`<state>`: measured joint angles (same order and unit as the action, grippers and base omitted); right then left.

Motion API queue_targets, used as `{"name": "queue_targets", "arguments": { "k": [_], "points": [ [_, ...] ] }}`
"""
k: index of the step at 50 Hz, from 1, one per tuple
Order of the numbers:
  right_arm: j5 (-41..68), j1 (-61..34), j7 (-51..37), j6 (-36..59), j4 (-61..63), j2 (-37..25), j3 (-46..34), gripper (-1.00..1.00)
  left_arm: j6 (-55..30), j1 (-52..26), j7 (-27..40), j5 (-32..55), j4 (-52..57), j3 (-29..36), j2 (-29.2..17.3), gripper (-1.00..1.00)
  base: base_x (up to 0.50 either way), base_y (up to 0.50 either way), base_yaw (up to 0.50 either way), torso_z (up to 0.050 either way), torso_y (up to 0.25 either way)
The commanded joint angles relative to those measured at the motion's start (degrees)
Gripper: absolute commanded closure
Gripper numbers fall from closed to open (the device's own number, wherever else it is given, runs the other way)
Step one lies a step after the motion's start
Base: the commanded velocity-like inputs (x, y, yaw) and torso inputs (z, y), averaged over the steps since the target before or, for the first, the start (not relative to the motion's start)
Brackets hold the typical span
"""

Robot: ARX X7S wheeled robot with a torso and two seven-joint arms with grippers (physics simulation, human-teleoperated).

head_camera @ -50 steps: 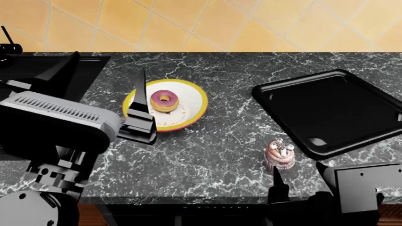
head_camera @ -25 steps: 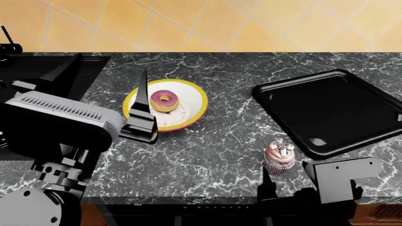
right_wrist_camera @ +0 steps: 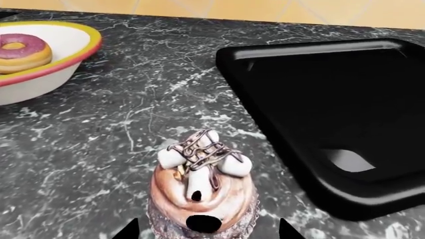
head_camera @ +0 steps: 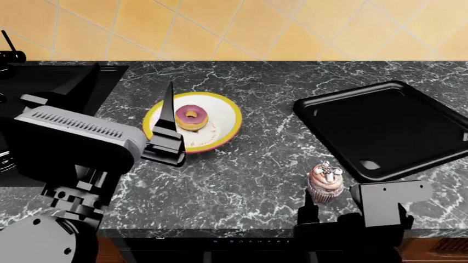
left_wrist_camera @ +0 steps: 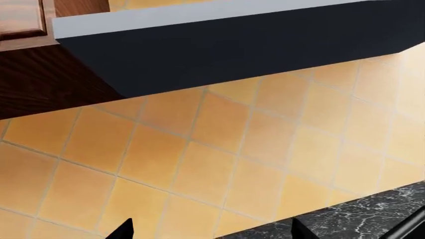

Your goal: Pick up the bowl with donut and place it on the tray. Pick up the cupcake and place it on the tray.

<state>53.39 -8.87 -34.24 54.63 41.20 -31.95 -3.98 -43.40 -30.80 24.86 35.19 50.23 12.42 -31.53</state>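
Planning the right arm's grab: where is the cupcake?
In the head view, the cupcake stands on the counter's front right, just off the tray's near corner.

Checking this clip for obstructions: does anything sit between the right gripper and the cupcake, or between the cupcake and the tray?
Nothing visible. The cupcake stands directly ahead of the right gripper, and only bare countertop separates it from the tray.
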Motion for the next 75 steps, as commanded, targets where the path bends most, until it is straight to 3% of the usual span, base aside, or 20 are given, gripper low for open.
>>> {"name": "queue_targets", "arguments": {
  "k": [1,31,32,53,75],
  "points": [
    [-2.37,-0.63,2.15,-2.16,-3.04,0.80,-1.99,-1.00,0.48,-0.18,-0.18,-0.24,-0.73,0.65,0.06,-1.00,0.00,0.00,0.00,0.000,0.000],
    [-4.20,-2.55,3.85,-3.91,-6.03,1.07,-4.02,-1.00,1.92,0.28,-0.19,-0.71,-1.61,1.26,-0.15,-1.00,0.00,0.00,0.00,0.000,0.000],
    [-4.31,-2.57,3.81,-3.94,-6.02,1.03,-4.06,1.00,2.01,0.30,-0.21,-0.73,-1.67,1.29,-0.15,-1.00,0.00,0.00,0.00,0.000,0.000],
    [-5.59,-2.32,2.47,-5.17,-3.93,0.31,-3.79,1.00,2.10,0.34,0.15,0.08,-1.15,0.89,-0.61,-1.00,0.00,0.00,0.00,0.000,0.000],
    [5.99,-5.93,-7.56,1.99,9.94,-4.34,4.28,1.00,-4.84,-1.28,2.86,8.10,2.77,-2.12,-2.64,-1.00,0.00,0.00,0.00,0.000,0.000]
  ]
}}
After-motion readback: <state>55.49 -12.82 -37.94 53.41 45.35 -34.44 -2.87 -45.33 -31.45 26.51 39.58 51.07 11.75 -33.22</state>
